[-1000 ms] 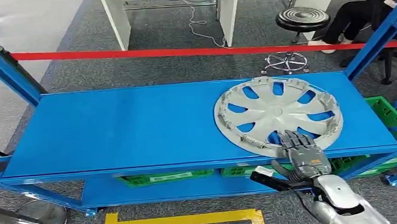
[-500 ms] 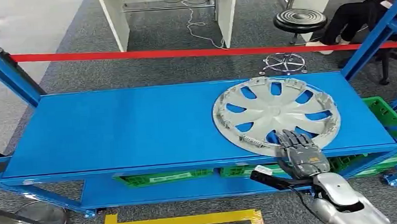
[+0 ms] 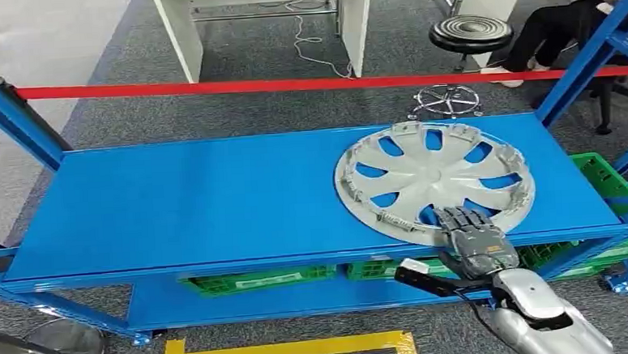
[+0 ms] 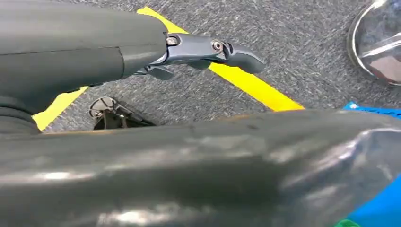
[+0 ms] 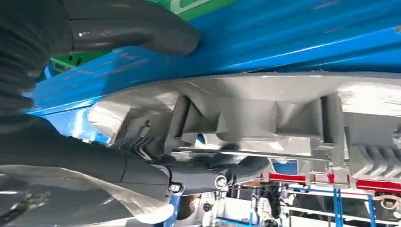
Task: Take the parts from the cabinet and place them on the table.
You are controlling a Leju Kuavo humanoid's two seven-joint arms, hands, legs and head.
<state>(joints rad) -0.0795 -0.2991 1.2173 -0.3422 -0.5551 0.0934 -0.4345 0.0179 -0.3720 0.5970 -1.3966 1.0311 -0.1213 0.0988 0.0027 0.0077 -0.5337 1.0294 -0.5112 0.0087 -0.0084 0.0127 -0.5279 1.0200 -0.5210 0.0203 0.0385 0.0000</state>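
On the grey carpet nearest the camera, yellow floor tape (image 3: 287,350) runs below the blue rack, and the left hand (image 4: 208,49) hangs over it, fingers loosely apart and holding nothing. At the near right edge of the blue shelf (image 3: 190,204), the right hand (image 3: 472,238) is open at the near rim of the silver wheel cover (image 3: 432,179), fingers over the top and thumb beneath. Green crates (image 3: 259,280) sit on the lower shelf. Beyond, a red barrier tape (image 3: 290,84) crosses before a black stool (image 3: 470,32).
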